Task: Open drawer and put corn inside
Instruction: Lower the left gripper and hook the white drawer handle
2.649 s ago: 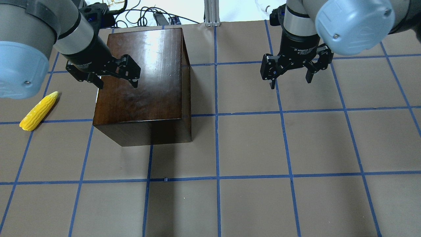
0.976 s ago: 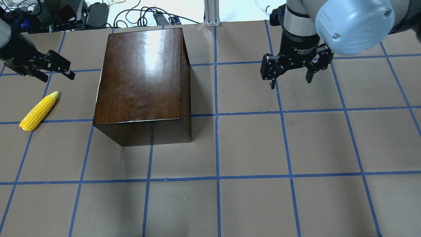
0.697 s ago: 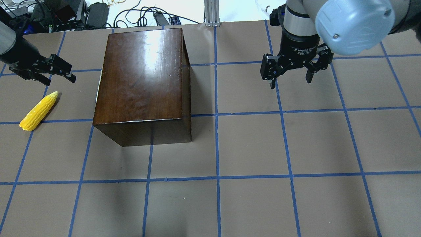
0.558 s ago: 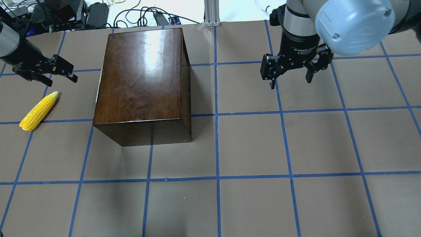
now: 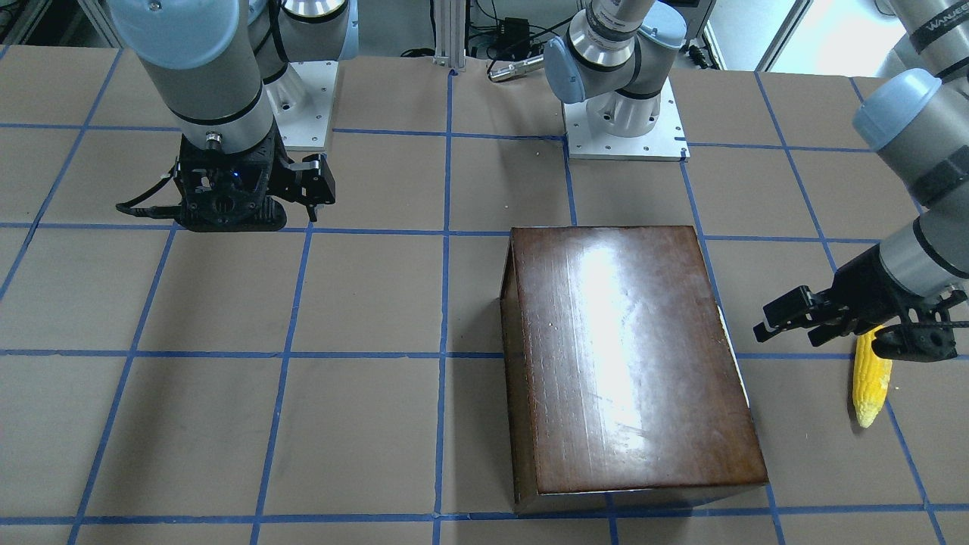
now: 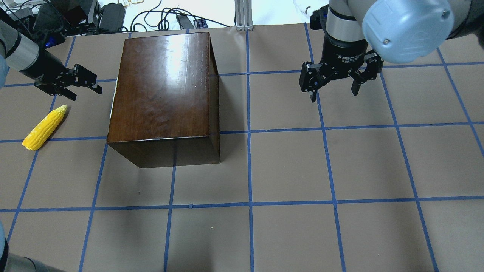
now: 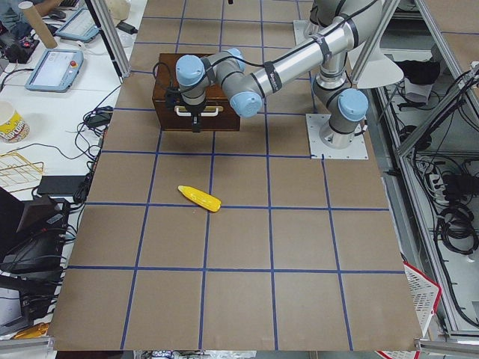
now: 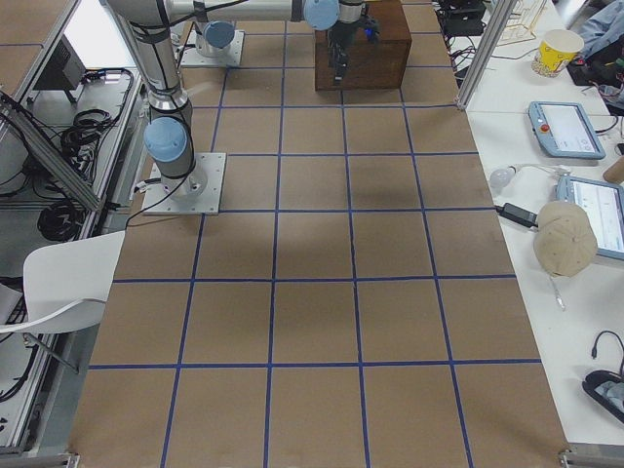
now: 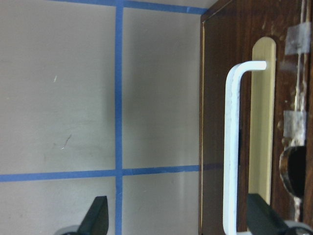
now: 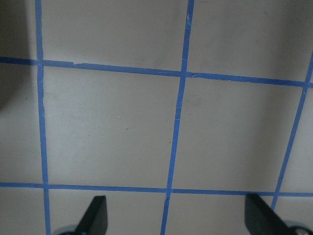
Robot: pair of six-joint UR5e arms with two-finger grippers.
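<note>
The dark-brown box [image 6: 162, 83] stands left of the table's middle; it also shows in the front view [image 5: 628, 356]. Its drawer is shut. The left wrist view shows the drawer's chipped dark front panel [image 9: 215, 122] with a white handle [image 9: 232, 147]. My left gripper [image 6: 87, 91] is open and empty beside the box's left face, facing that panel, with the handle ahead near one fingertip [image 9: 261, 218]. The yellow corn [image 6: 44, 127] lies on the table left of the box, just past my left gripper [image 5: 787, 333]. My right gripper [image 6: 334, 95] is open and empty, hovering over bare table at the back right.
Cables and electronics [image 6: 75, 15] lie beyond the table's back edge, and an aluminium post [image 6: 242, 15] stands at the back centre. The two arm bases [image 5: 624, 121] are bolted to the table along its front edge.
My left gripper left the box's top, swung out to the left, then moved back right toward the box's left face. The right arm, box and corn have not moved.
</note>
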